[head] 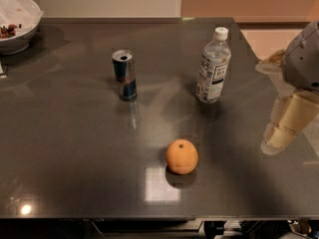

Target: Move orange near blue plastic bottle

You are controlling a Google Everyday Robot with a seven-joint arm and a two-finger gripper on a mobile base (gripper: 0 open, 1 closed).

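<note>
Where the gripper (281,136) hangs, apart from the orange (182,156), it is fully open

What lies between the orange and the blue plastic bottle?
Nothing: between the orange and the blue plastic bottle the camera view shows bare table; the gripper hangs at right.

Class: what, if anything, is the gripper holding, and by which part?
Nothing. The gripper hangs by the right edge of the table, well apart from the orange, which lies free on it.
</note>
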